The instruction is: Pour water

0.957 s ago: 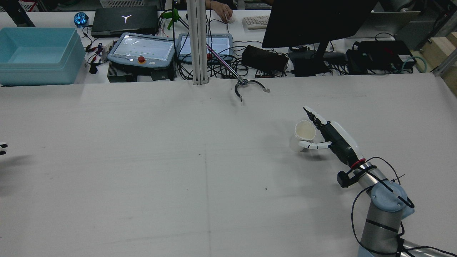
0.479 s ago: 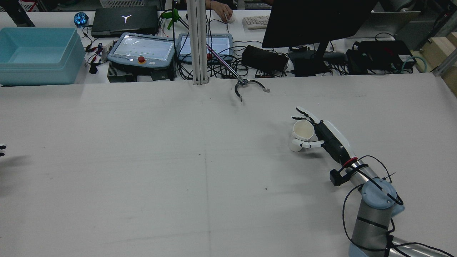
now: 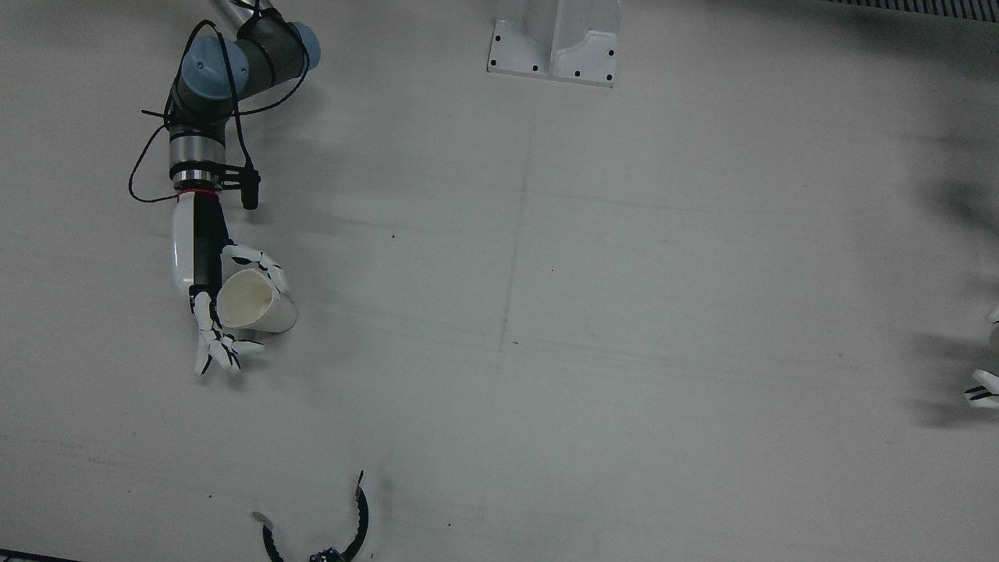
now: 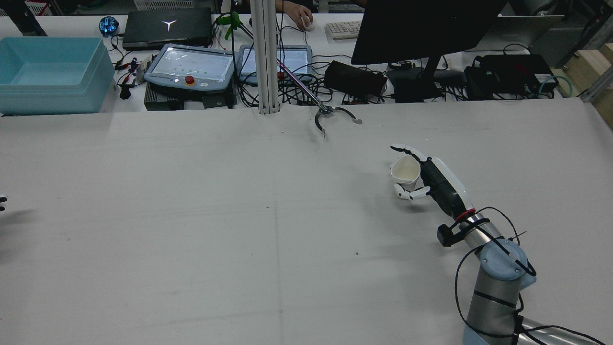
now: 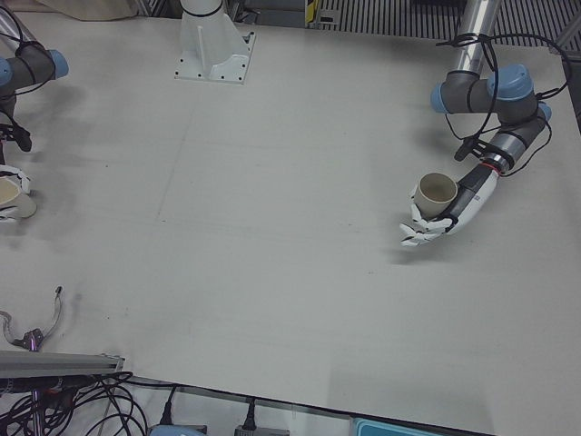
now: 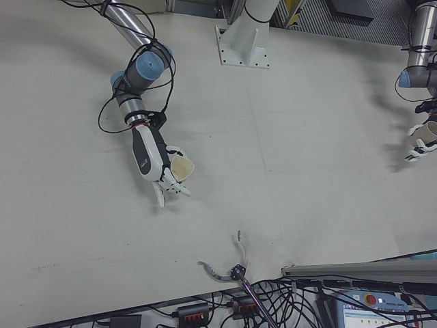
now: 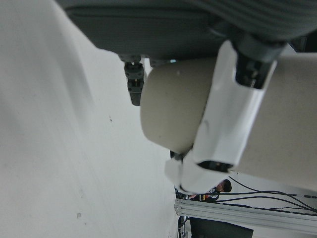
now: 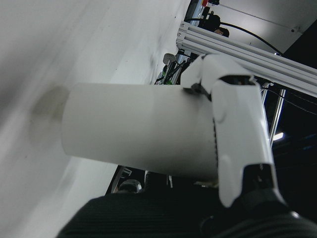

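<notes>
- White and bare over most of its width, the bench (image 4: 191, 215) carries both arms, one working at each end.
- At the robot's right, the right hand (image 4: 431, 179) is clenched around a white cup (image 4: 405, 171); its fingers (image 3: 211, 336) wrap the far side of the wall while another one presses the near side.
- That white cup is off the bench and tipped, so its pale inside faces the rear view; the front view shows the mouth too.
- Seen from the right hand view, the same cup (image 8: 133, 129) lies across the picture with a finger (image 8: 237, 129) over its wall and its shadow on the surface behind.
- At the robot's left, the left hand (image 5: 440, 218) grasps a tan cup (image 5: 434, 193), whose open mouth faces up in the left-front view, fingers spread below and beside it.
- From the left hand view a finger (image 7: 223, 124) crosses the tan cup's (image 7: 173, 104) wall, and the cup's bottom end points away from the palm.
- The two cups are well apart, at opposite ends of the bench; whether either holds water cannot be told.
- A black claw-shaped tool (image 4: 333, 117) on a thin rod lies at the far middle edge of the bench, apart from both hands.
- Beyond that edge stand an upright post (image 4: 265, 57), two pendant screens (image 4: 189, 67), a blue bin (image 4: 48, 74), a dark monitor (image 4: 421, 28) and tangled cables.
</notes>
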Available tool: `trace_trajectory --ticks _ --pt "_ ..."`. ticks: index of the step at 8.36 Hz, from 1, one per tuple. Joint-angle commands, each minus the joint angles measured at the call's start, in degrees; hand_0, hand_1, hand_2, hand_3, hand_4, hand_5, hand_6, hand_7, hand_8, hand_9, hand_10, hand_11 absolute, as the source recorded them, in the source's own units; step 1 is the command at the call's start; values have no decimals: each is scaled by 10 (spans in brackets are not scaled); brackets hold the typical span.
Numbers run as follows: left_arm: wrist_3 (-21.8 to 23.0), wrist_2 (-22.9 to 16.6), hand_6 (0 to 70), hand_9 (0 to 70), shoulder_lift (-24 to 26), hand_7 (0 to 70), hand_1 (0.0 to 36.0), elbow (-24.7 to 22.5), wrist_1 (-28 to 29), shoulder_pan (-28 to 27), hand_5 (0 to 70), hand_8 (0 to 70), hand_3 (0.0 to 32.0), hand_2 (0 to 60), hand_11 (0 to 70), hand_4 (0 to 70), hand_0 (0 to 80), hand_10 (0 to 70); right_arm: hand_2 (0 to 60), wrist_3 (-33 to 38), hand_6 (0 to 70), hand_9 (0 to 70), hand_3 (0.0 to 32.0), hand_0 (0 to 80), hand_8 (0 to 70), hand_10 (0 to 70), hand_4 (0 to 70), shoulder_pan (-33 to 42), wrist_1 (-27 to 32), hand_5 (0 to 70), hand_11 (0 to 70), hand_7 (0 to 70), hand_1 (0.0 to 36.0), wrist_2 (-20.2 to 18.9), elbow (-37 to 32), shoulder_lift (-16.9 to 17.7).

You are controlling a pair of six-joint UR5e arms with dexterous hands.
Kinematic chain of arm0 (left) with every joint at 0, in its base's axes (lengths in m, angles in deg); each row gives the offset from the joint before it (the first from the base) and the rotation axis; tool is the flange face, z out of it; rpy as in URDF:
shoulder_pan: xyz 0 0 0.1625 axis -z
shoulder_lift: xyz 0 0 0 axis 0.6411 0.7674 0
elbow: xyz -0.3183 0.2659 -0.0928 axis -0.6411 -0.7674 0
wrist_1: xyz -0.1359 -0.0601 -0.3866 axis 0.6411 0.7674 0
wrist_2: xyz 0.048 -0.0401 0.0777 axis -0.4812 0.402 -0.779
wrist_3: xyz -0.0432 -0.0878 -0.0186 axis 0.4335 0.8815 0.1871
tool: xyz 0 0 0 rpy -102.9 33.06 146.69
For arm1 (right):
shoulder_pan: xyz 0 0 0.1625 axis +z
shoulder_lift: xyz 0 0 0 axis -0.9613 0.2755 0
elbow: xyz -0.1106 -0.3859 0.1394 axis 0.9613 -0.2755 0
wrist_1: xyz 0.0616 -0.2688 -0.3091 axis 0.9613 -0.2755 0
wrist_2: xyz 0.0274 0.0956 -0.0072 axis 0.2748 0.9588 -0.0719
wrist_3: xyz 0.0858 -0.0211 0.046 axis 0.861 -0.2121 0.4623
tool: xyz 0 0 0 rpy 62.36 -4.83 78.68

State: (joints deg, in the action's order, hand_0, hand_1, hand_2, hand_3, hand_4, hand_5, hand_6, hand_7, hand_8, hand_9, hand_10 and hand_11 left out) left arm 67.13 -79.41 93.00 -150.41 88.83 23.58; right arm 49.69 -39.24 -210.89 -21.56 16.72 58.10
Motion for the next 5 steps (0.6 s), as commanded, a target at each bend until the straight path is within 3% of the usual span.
trace_trajectory --ticks 1,3,5 --pt "0 -1 289 203 1 355 360 -6 3 0 700 160 0 538 213 700 800 120 574 1 480 396 0 694 318 0 162 6 -3 181 0 594 360 3 55 3" --pt "-1 -3 296 201 7 361 360 -34 -19 -17 700 162 0 582 206 700 800 116 569 -2 479 352 0 800 288 0 196 29 -8 183 0 587 360 0 102 3" --pt "-4 -4 306 203 64 367 360 -78 -94 -81 700 164 0 600 205 700 800 115 564 -6 506 353 0 800 292 0 208 45 -9 192 0 596 360 0 132 3"
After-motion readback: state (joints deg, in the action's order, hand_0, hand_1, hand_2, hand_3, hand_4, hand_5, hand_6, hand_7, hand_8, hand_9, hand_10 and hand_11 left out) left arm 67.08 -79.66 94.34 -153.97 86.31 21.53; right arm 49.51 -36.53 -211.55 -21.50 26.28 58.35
